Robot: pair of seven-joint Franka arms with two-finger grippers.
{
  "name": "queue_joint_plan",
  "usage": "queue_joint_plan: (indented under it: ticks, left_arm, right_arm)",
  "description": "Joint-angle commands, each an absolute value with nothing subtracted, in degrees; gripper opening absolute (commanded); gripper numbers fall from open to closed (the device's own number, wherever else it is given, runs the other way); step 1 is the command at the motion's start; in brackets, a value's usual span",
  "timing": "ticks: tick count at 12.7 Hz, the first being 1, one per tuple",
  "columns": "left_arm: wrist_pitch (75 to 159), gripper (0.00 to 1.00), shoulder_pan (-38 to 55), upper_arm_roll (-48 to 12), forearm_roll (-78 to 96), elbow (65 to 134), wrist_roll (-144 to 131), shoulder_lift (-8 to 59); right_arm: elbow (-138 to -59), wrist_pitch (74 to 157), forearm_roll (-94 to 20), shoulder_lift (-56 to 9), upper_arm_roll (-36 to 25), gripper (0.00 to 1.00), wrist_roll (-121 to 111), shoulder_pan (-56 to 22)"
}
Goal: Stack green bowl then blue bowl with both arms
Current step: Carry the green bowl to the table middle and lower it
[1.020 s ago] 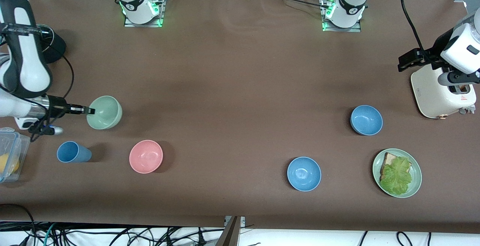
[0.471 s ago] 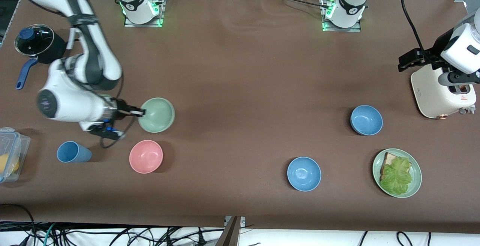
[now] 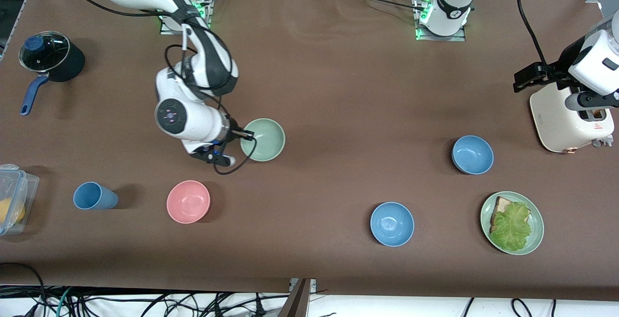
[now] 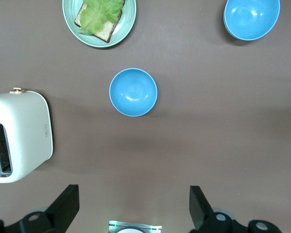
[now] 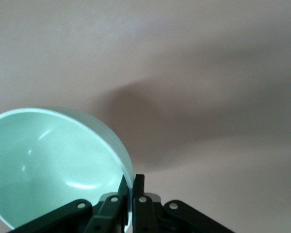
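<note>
The right gripper point(image 3: 247, 136) has the green bowl point(image 3: 263, 139) pinched by its rim, aloft over mid-table, and should keep it level and release low, while the left gripper point(image 4: 131, 206) (fingers spread) waits above the toaster point(image 3: 570, 121) near both blue bowls point(image 3: 472, 154).

Robotics lab: two white arms bolted to a brown-covered bench point(image 3: 338, 90), loose cables point(image 3: 145, 302) along its edge, staged kitchen props including toaster point(image 3: 570, 119), pot point(image 3: 51, 56), bowls.
</note>
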State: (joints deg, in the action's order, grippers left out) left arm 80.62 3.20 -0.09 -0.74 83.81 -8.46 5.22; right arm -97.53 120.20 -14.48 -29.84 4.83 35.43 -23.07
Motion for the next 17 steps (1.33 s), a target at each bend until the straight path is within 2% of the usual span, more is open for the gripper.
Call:
queue_joint_plan:
  ticks: [1, 4, 10, 14, 15, 16, 17]
  left_arm:
    - [79.1, 1.00, 3.3, 0.0, 0.0, 82.2, -8.6, 5.7]
    - [78.8, 1.00, 3.3, 0.1, 0.0, 82.2, -8.6, 5.7]
    - [78.7, 1.00, 3.2, 0.4, 0.0, 82.2, -8.5, 5.7]
    - [78.7, 1.00, 3.1, 0.4, 0.0, 82.2, -8.5, 5.7]
    - [78.7, 1.00, 3.1, 0.4, 0.0, 82.2, -8.5, 5.7]
    - [78.7, 1.00, 3.1, 0.4, 0.0, 82.2, -8.5, 5.7]
    - [78.7, 1.00, 3.1, 0.4, 0.0, 82.2, -8.5, 5.7]
  right_arm:
    - [-96.8, 123.3, -15.6, -31.4, 4.3, 0.00, 39.1, -27.6]
    - [-96.8, 128.0, -21.0, -33.3, 4.3, 0.00, 41.4, -32.1]
    - [-96.7, 134.8, -21.1, -38.3, 4.3, 0.00, 46.1, -37.9]
    - [-95.4, 135.6, -21.0, -40.0, 4.3, 0.00, 46.0, -39.0]
    - [-94.8, 135.6, -21.0, -40.4, 4.3, 0.20, 45.6, -38.9]
    - [-94.0, 135.5, -20.6, -40.5, 4.2, 0.99, 45.6, -39.0]
    - [-93.3, 135.3, -19.8, -40.3, 4.2, 1.00, 45.2, -39.0]
